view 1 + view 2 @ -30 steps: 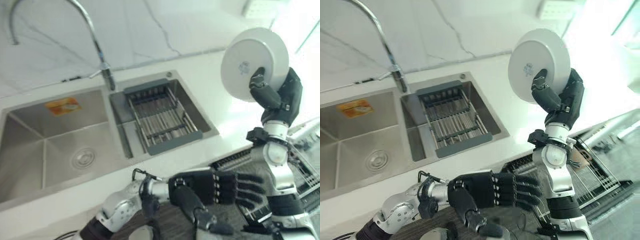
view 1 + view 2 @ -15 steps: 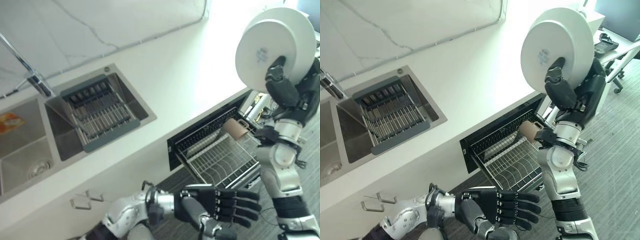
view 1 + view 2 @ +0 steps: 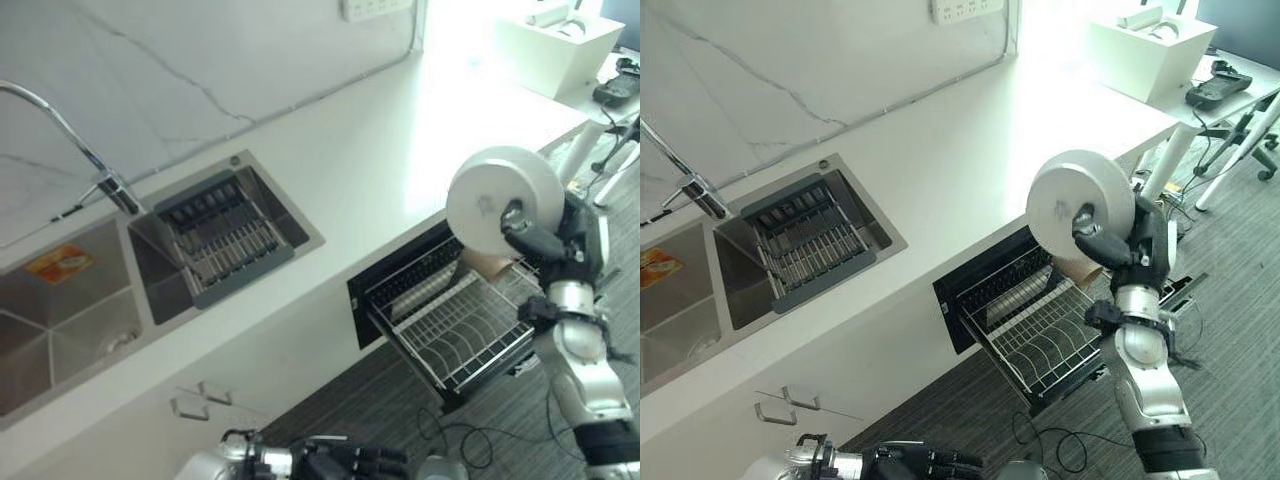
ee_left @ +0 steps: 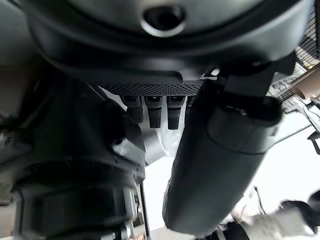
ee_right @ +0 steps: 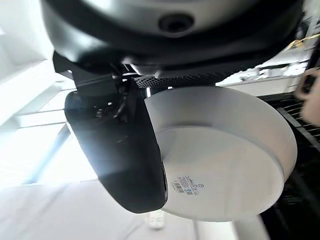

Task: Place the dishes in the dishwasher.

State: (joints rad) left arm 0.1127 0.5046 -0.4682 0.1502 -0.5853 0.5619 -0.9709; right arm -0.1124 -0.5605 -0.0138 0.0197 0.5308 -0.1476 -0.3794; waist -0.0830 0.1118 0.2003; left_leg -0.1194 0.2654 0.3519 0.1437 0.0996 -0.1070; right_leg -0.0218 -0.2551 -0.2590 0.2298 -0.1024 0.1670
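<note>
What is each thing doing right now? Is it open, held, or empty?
White plate: held up on edge, above the rack.
Right hand: shut on the plate.
Left hand: in front of the cabinet, fingers straight, holding nothing.
Dishwasher: open.
Dishwasher rack: pulled out, a brownish cup at its far end.
Sink basket: empty.

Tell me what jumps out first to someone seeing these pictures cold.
The white plate, held up on edge in the right hand, stands out first; it hangs above the pulled-out dishwasher rack, in front of the edge of the white counter. Next comes the steel sink at the robot's left, with a dark drainer basket in its smaller basin beside the tap. The left hand is in front of the cabinet.
</note>
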